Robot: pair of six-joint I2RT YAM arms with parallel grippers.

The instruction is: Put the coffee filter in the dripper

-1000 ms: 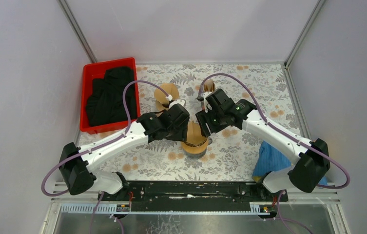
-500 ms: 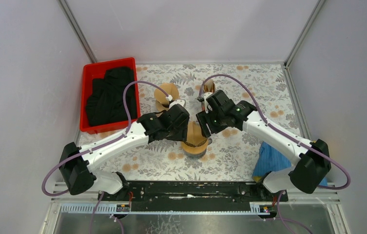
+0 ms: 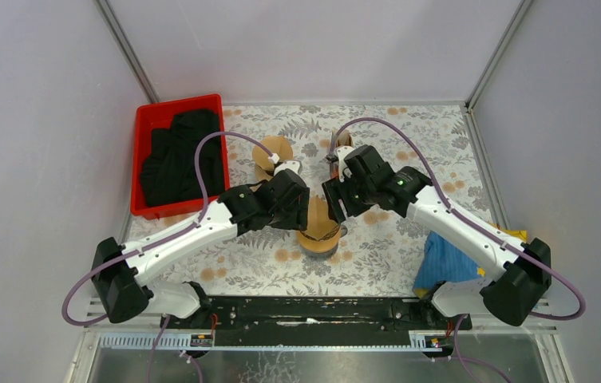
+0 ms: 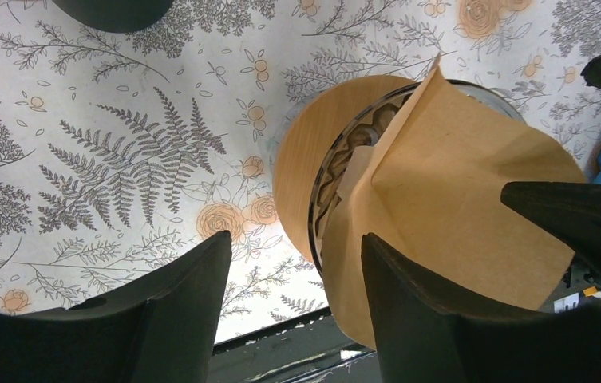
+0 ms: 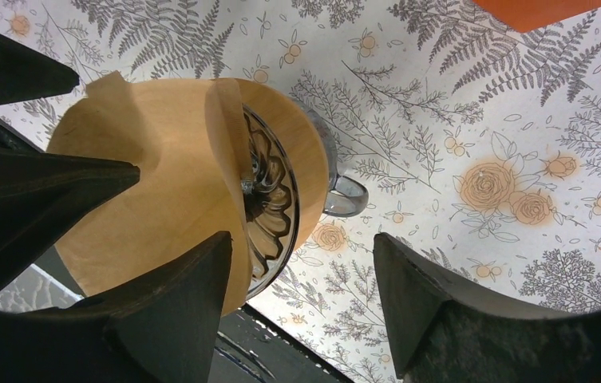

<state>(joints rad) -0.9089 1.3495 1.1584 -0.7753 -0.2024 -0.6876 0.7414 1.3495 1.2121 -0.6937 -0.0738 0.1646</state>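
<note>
Left jaws wider than before, right jaws apart too, both empty beside filter [image 4: 456,199] edges on dripper [image 5: 271,199].

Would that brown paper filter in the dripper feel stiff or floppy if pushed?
Probably floppy and very light: the paper filter looks thin, with a fold and a raised corner. It would likely crumple rather than resist. It sits lopsided in the dripper, overhanging one side, so a nudge might dislodge it.
</note>
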